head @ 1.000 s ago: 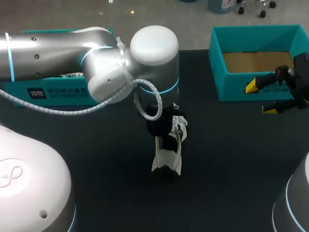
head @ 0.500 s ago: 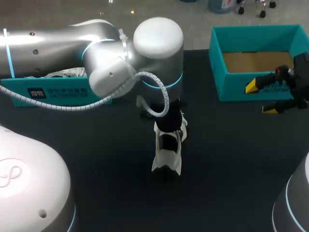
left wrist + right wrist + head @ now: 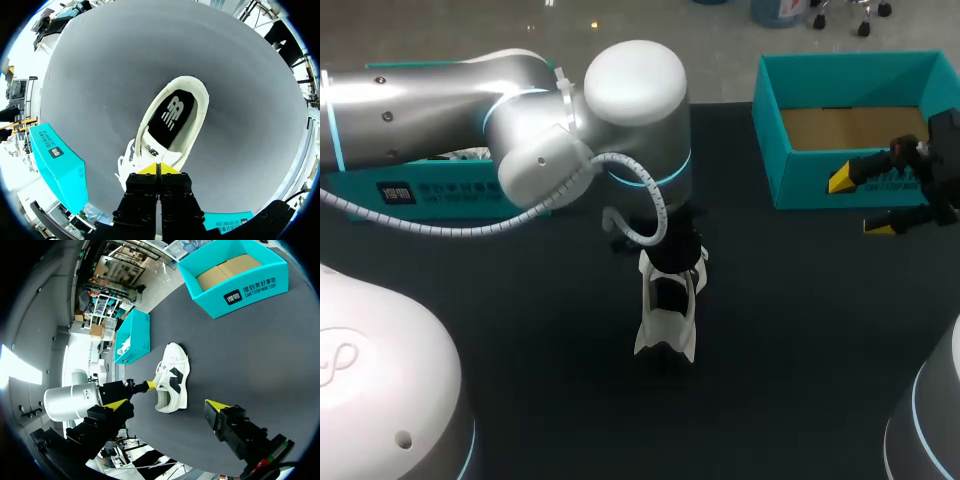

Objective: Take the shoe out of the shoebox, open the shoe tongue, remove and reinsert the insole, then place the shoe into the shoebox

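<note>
A dark, matte table [image 3: 790, 340] carries everything, and the shoe [image 3: 667, 318] stands upright on its sole near the middle, out of the shoebox [image 3: 800, 170] and well apart from it. That placement looks deliberate: in the open, either arm can reach the shoe from above, and the sole gives it a steady base while its upper is being pulled. The left claw [image 3: 157, 169] hangs over the laced end with its yellow tips pressed together right at the tongue [image 3: 151, 150]. Judging by the task, this is the tongue-opening step, though I cannot tell whether any fabric is actually pinched between the tips (they meet in a thin line, so any pinch would be slight). The right claw [image 3: 860, 205] hovers by the shoebox's near side, fingers spread wide and holding nothing, probably parked there so as not to crowd the left arm. The shoebox sits at the far right of the table, teal and lidless, its brown cardboard floor bare and ready to take the shoe back. A second teal box half [image 3: 420, 190] with white paper in it lies at the far left. The shoe is a white trainer with a black mark on its side and white laces. Its black insole [image 3: 170, 112] bears a white logo, lies flat inside and shows plainly through the mouth, and the heel end points towards the robot.
</note>
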Motion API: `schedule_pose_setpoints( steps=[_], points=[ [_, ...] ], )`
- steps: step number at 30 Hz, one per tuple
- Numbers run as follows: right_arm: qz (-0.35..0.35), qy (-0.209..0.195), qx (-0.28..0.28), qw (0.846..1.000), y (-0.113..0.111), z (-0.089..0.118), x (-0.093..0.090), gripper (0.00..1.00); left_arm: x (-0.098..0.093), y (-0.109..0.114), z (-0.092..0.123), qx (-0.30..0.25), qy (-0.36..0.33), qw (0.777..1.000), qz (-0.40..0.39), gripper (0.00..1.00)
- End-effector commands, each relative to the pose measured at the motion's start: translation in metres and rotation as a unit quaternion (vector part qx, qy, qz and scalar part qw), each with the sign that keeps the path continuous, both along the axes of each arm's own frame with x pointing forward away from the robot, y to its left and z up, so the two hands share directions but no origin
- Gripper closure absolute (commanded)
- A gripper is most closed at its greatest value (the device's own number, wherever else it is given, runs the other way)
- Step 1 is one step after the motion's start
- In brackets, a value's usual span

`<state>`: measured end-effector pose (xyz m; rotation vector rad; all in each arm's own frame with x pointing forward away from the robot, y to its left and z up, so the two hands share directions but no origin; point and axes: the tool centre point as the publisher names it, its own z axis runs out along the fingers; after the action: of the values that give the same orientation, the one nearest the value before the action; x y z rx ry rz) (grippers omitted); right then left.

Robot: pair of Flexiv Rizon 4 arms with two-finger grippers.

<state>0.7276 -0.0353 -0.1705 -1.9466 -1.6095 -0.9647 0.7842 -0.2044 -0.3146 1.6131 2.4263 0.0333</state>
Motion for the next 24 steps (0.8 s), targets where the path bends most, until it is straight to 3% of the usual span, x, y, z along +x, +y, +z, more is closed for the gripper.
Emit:
schedule_pose_setpoints(
  steps=[1,2,4,5,7,21,24],
  points=[
    [-0.001,0.001,-0.001,1.000,0.000,0.000,0.000,0.00,-0.004,0.000,0.001,-0.003,-0.004,0.998,0.057,1.00],
    [-0.001,0.001,-0.001,1.000,0.000,0.000,0.000,0.00,-0.009,0.002,0.004,-0.037,0.009,0.995,0.090,1.00],
    [-0.001,0.001,-0.001,1.000,0.000,0.000,0.000,0.00,-0.016,0.005,0.006,-0.037,0.019,0.970,0.238,1.00],
    [-0.001,0.001,-0.001,1.000,0.000,0.000,0.000,0.00,-0.021,0.008,0.006,-0.056,0.032,0.954,0.293,1.00],
    [-0.001,0.001,-0.001,1.000,0.000,0.000,0.000,0.00,-0.031,0.010,0.001,-0.034,0.031,0.914,0.404,1.00],
    [-0.001,0.001,-0.001,1.000,0.000,0.000,0.000,0.00,-0.031,0.010,0.001,-0.034,0.031,0.914,0.404,1.00],
    [-0.001,0.001,-0.001,1.000,0.000,0.000,0.000,0.00,-0.043,0.007,0.005,-0.037,0.074,0.906,0.415,1.00]
  ],
)
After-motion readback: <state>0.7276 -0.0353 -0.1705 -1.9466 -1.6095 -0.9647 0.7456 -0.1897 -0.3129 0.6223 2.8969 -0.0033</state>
